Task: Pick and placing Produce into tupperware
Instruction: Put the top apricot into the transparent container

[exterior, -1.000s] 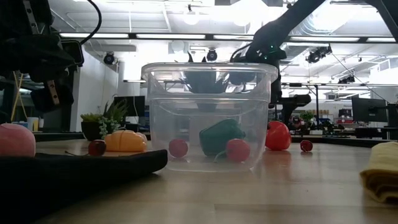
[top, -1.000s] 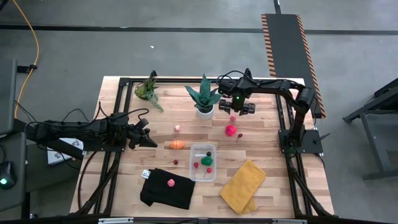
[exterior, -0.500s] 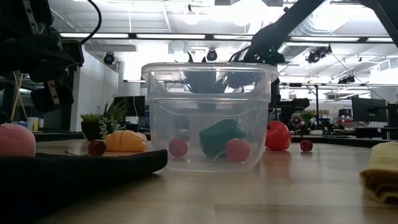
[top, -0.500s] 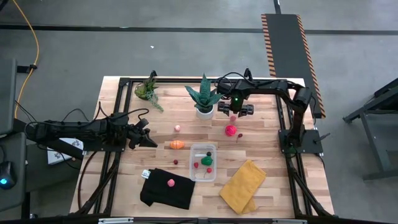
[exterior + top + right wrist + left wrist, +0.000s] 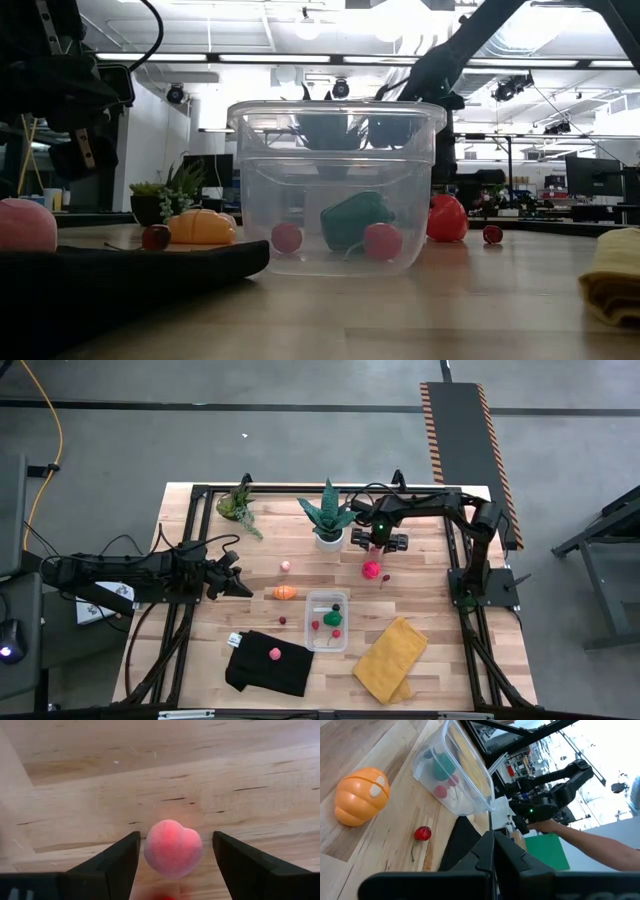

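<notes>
Wooden bench (image 5: 430,670) carries everything; the right tool (image 5: 172,851) hangs over its far side beside a potted plant (image 5: 328,515), fingers spread either side of a pink peach-like piece of produce (image 5: 173,847) without touching it; the left tool (image 5: 243,588) waits at the left side, fingers pressed together on nothing; the clear tupperware (image 5: 327,620) stands near the middle, holding a green piece (image 5: 355,218) and small red ones; an orange piece (image 5: 285,592) lies just left of it.
</notes>
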Tool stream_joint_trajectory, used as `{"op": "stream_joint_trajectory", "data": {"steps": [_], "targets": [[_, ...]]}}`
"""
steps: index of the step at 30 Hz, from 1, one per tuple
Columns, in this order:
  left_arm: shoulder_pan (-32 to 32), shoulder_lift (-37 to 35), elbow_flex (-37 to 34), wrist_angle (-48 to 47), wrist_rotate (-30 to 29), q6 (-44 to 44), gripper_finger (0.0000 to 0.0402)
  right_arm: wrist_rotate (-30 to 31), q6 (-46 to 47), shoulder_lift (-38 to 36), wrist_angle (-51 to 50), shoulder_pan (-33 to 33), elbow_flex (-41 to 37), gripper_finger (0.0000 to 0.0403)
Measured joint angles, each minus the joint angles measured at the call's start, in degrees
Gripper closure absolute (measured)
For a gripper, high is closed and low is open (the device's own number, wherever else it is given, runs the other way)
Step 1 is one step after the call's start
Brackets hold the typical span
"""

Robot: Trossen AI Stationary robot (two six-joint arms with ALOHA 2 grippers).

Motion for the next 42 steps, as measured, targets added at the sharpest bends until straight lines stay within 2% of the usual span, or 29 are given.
{"op": "stream_joint_trajectory", "data": {"steps": [8,23,29,34,42], "targets": [[0.0,0.0,0.0,0.0,0.0,0.0,0.0401,-0.3,-0.4,0.0,0.0,-0.4,0.0,0.0163],[0.0,0.0,0.0,0.0,0.0,0.0,0.0401,-0.6,-0.6,0.1,-0.5,-0.7,0.1,0.0217],[0.0,0.0,0.0,0.0,0.0,0.0,0.0401,0.1,-1.0,-0.4,-2.6,-0.7,0.0,0.025],[0.0,0.0,0.0,0.0,0.0,0.0,0.0401,0.9,-1.7,-2.5,-4.0,-0.7,0.0,0.0273],[0.0,0.0,0.0,0.0,0.0,0.4,0.0401,4.9,-2.5,-10.0,-10.2,-2.3,0.0,0.0275]]}}
